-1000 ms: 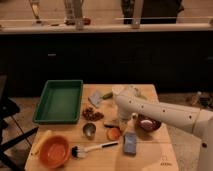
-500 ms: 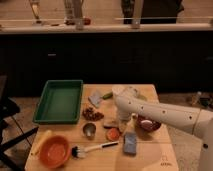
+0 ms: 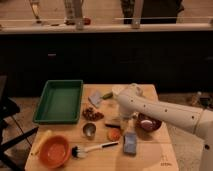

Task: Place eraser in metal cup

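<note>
The metal cup (image 3: 89, 130) is small and silvery with a dark inside. It stands on the wooden table (image 3: 150, 155), left of centre near the front. My gripper (image 3: 120, 121) hangs down from the white arm, right of the cup and a short way from it. A tan piece with a dark strip, which looks like the eraser (image 3: 113, 124), shows at the gripper's tip, low over the table. The gripper partly hides it.
A green tray (image 3: 60, 100) sits at the back left. An orange bowl (image 3: 54, 150) and a black-handled brush (image 3: 95, 148) lie at the front left. A blue-grey block (image 3: 130, 143), a small orange disc (image 3: 114, 135) and a maroon bowl (image 3: 149, 123) are near the gripper.
</note>
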### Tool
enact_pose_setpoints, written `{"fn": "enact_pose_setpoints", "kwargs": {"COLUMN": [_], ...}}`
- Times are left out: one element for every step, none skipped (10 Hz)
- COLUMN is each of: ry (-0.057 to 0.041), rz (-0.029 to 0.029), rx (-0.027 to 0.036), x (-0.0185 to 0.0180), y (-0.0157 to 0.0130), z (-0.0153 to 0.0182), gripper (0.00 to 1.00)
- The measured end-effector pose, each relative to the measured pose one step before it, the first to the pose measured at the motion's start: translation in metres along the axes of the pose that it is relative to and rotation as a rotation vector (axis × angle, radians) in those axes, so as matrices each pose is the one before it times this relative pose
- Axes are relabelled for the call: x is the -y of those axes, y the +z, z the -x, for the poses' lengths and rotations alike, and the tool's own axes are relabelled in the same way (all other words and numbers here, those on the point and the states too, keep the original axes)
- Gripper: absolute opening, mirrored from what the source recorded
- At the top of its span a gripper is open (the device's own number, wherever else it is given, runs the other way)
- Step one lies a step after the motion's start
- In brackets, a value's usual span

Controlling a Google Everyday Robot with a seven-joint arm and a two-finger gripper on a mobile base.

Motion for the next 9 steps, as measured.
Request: {"fn": "enact_pose_setpoints", "kwargs": {"ry": [0.00878, 0.00742, 0.00391, 0.004, 0.00258, -0.00033, -0.00511, -0.00666, -0.00845], "rz": [-0.003, -0.00164, -0.00162, -0.00218, -0.00184, -0.00257, -0.00169, -0.00091, -0.00101], "rx": [0.00562, 0.00436, 0.00439, 0.0074, 0.00984, 0.00959, 0.01136, 0.00954, 0.00859], "x": [0.00499, 0.00334, 0.00313, 0.00408, 0.00405, 0.00313, 0.00304, 0.00245, 0.00245], "y": [0.00334, 0.00183, 0.00089, 0.00016, -0.00112, -0.00229, -0.00348, -0.0035, -0.0041], "z": [-0.00487, -0.00365, -0.00147, -0.00209, -0.00209, -0.00038, 0.00153, 0.00226, 0.00245], "gripper": [0.02, 0.02, 0.02, 0.02, 0.02, 0.02, 0.02, 0.02, 0.02]}}
